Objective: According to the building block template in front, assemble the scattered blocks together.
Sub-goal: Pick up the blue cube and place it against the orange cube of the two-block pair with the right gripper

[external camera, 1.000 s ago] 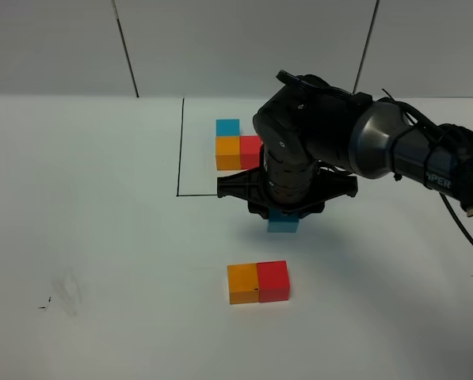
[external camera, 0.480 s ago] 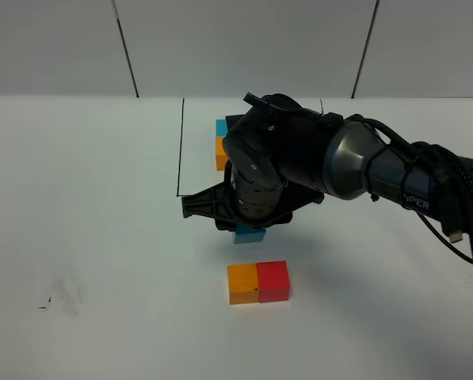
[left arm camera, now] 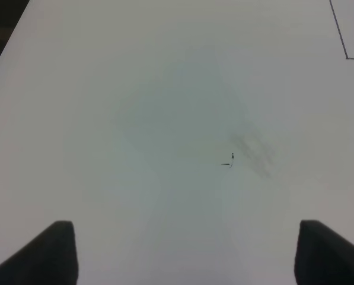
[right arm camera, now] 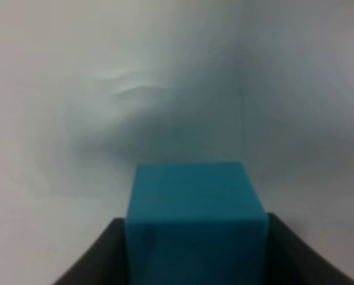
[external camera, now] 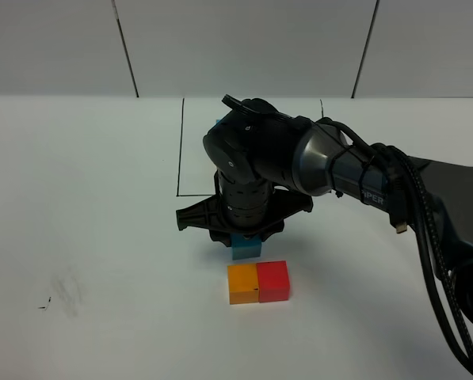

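right hand (external camera: pixel 246 241) grips blue cube (right arm camera: pixel 195 219) | arm lettering unreadable

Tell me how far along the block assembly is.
Done: orange block and red block sit joined side by side. In hand: right gripper holds the blue block just behind the orange one. Left: set it down against orange, matching the template, mostly hidden by the arm.

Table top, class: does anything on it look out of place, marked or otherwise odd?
Only one thing: a grey smudge with a tiny dark mark on the white table, left of the orange block. It looks like rubbed-in dirt. The orange and red blocks sit squarely together.
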Robot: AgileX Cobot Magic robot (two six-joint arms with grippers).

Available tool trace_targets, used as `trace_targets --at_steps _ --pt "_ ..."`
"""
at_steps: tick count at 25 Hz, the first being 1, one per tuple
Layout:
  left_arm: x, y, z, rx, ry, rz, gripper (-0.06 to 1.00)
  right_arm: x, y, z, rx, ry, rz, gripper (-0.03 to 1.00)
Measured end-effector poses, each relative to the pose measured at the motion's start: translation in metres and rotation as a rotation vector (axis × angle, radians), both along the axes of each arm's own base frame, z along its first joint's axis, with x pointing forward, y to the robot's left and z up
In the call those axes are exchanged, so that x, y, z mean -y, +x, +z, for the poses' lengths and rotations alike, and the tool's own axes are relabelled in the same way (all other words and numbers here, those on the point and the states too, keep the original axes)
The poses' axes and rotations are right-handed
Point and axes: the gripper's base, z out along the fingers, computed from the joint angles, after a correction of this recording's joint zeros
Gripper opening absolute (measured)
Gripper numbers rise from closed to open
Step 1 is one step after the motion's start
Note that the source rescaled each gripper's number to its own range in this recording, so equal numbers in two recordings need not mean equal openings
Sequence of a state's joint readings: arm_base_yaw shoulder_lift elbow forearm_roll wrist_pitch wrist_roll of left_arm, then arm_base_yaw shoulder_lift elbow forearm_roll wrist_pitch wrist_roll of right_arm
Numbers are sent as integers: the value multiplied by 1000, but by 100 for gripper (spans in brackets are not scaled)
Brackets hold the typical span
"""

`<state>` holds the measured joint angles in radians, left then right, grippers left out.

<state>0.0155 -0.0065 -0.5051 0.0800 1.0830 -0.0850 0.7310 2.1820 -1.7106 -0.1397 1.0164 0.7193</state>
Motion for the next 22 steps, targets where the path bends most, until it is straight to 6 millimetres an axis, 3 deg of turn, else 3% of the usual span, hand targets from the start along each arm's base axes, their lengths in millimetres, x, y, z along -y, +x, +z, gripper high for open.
trace_targets --at_steps 14,22 --pt "0 0 0 0 0 0 62 -2 2 -4 8 28 -74 0" --pt "0 0 0 0 0 0 62 -3 3 -17 -17 15 -85 0"
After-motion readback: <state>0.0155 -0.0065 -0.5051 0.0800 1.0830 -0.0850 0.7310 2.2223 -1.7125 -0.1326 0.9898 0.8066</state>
